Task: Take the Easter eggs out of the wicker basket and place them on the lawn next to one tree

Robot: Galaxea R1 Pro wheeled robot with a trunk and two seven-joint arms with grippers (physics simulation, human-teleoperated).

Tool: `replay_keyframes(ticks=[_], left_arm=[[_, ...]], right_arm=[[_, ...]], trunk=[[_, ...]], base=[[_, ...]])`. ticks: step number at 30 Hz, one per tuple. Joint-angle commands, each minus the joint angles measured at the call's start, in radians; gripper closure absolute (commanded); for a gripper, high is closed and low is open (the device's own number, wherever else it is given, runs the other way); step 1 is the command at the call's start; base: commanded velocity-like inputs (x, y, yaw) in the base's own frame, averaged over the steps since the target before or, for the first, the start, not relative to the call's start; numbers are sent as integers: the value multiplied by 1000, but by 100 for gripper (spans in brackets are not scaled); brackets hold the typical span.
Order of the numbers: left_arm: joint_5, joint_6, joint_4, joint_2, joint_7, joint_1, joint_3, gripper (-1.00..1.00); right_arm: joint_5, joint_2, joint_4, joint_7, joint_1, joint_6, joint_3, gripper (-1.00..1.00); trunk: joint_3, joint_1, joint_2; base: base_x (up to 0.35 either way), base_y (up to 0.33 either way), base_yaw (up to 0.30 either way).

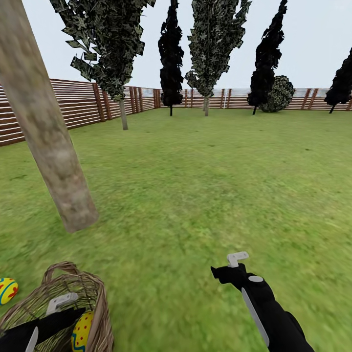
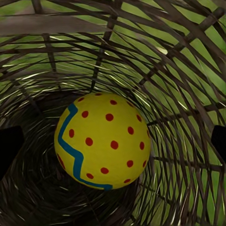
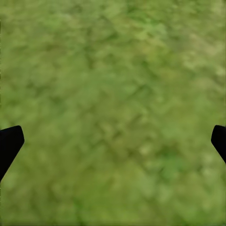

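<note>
Two eggs are seen in the head view: one egg point(image 1: 82, 331), yellow with red dots, lies inside the basket point(image 1: 95, 313) at the lower left, and a second egg point(image 1: 8, 289) rests on the lawn point(image 1: 195, 195) just left of the basket, at the left edge of the view. The left arm point(image 1: 34, 330) is reached down into the basket, and through its wrist camera the dotted egg point(image 2: 102, 140), crossed by a blue zigzag band, is shown on the basket floor point(image 2: 37, 197), ringed by the open weave point(image 2: 179, 70). The left gripper point(image 2: 113, 141) is held with its jaws spread wide, one dark fingertip point(image 2: 9, 146) at each side of that view, well apart from the egg and not touching it. The right arm point(image 1: 266, 305) is extended over bare grass at the lower right, and the right gripper point(image 3: 113, 141) is likewise spread open above the grass point(image 3: 113, 94), with nothing between its tips. Farther off, the pale trunk is seen leaning up to the left edge. Beyond it, dark narrow trees point(image 1: 171, 54), a leafier tree point(image 1: 110, 44) and a round bush point(image 1: 278, 94) are lined along the brown slatted fence point(image 1: 73, 105) at the far edge of the lawn.
</note>
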Motion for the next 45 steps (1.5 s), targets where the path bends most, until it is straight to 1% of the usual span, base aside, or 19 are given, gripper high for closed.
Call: replay_keyframes(ticks=[1, 11, 25, 45], left_arm=[[-9, 4, -1, -1, -9, -1, 4, -100], [-7, 4, -3, -1, -9, -1, 6, -100], [-7, 3, -1, -1, -8, -1, 8, -100], [-7, 3, -6, -4, -9, -1, 9, -100]], right_arm=[[1, -1, -1, 2, 0, 5, 1, -100], [1, 0, -1, 2, 0, 5, 1, -100], [2, 1, 1, 2, 0, 5, 3, -100], [2, 1, 1, 2, 0, 4, 4, -100]], trunk=[[-1, 0, 0], [-1, 0, 0], [-1, 0, 0], [-78, 9, -5]], base=[[0, 0, 0], [72, 23, 0], [5, 3, 0], [0, 0, 0]])
